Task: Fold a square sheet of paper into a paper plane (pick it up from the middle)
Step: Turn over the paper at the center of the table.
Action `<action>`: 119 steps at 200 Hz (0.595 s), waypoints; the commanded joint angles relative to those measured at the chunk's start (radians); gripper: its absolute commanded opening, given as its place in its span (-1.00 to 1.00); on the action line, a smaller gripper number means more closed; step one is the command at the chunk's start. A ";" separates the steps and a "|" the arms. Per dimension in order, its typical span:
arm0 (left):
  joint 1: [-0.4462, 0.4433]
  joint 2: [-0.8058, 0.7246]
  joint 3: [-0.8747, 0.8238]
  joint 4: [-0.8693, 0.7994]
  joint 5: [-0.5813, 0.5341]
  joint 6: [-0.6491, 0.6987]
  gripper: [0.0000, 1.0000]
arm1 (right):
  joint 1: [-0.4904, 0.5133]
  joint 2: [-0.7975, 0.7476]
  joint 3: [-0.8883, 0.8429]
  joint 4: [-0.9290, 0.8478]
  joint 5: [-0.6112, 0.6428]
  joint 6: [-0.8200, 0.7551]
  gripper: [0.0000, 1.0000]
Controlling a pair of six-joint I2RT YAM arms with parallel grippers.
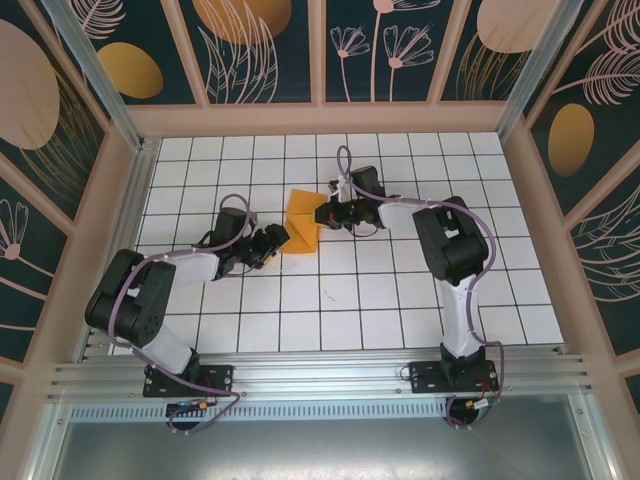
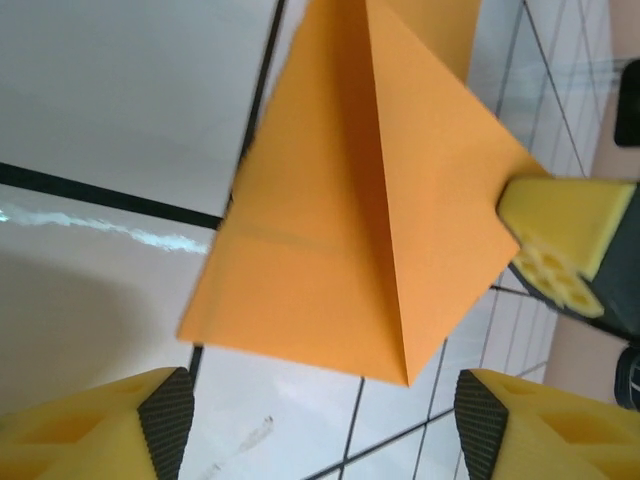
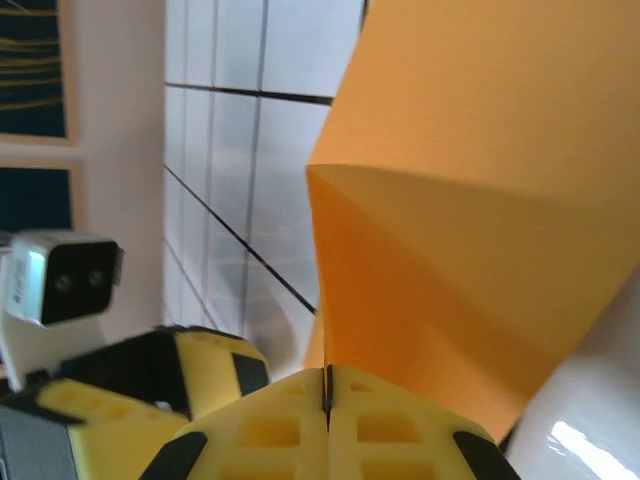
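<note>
The bright-orange sheet of paper (image 1: pixel 302 222) stands off the white grid table, folded into a pointed wedge with a long centre crease (image 2: pixel 385 200). My right gripper (image 1: pixel 326 213) is shut on the paper's right edge, and the pinch shows in the right wrist view (image 3: pixel 327 385) with the paper (image 3: pixel 470 200) rising above the jaws. My left gripper (image 1: pixel 275 243) is open just left of and below the paper. In the left wrist view its fingertips (image 2: pixel 170 420) stand wide apart below the paper's lower corner, with nothing between them (image 2: pixel 322 425). The right gripper's finger (image 2: pixel 560 240) touches the paper's right corner.
The white grid table (image 1: pixel 400 300) is walled by pink frames and dark leaf-patterned panels (image 1: pixel 260 50). Both arms reach toward the table's middle back. The left wrist's white camera (image 3: pixel 60 280) and a left finger (image 3: pixel 170 370) sit close beside the right gripper.
</note>
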 commanded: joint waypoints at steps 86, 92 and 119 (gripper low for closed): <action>-0.115 0.044 -0.096 0.591 -0.010 -0.367 0.78 | 0.014 -0.098 -0.091 0.345 0.006 0.539 -0.97; -0.118 0.054 -0.094 0.592 -0.015 -0.374 0.77 | 0.015 -0.099 -0.099 0.362 0.007 0.562 -0.97; -0.137 0.088 -0.103 0.657 -0.029 -0.419 0.75 | 0.018 -0.092 -0.114 0.419 0.008 0.640 -0.97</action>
